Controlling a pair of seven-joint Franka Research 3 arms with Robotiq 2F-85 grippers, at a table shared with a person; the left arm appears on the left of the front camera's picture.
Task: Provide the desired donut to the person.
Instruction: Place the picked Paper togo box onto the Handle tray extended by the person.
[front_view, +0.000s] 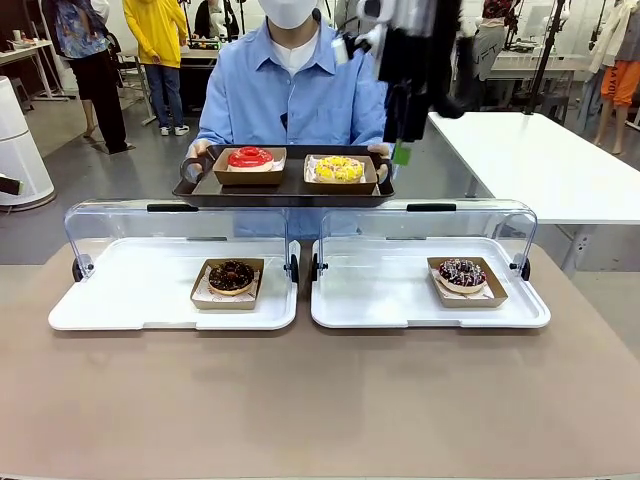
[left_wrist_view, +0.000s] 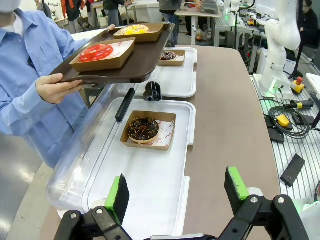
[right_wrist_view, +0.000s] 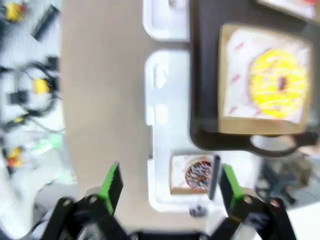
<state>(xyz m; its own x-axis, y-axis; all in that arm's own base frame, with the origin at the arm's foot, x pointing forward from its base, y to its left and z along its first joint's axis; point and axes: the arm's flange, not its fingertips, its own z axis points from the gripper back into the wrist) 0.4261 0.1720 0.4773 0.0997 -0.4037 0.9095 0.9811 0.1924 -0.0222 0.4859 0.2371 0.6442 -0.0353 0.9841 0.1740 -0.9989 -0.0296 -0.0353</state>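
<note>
Nearest the front camera, bare brown bench (front_view: 320, 400), then two white trays (front_view: 140, 300) side by side, clear lids (front_view: 120, 225) swung up and back, probably so a hand can reach in from above. One boxed donut per tray: a chocolate donut (front_view: 231, 275) on the left, a dark sprinkled donut (front_view: 461, 273) on the right, each well apart from the tray rims. Beyond them, the person (front_view: 290, 95) holding a dark serving tray (front_view: 282, 188) level over the raised lids, carrying a red donut (front_view: 250, 157) and a yellow donut (front_view: 339, 168) in boxes, likely offered as a landing spot for the chosen one. Left hand (left_wrist_view: 177, 192) parked well up off the left end of the left tray, fingers spread wide, nothing between them. Right hand (right_wrist_view: 170, 187) raised high, pointing straight down beside the serving tray's edge, fingers likewise apart and empty, blurred.
</note>
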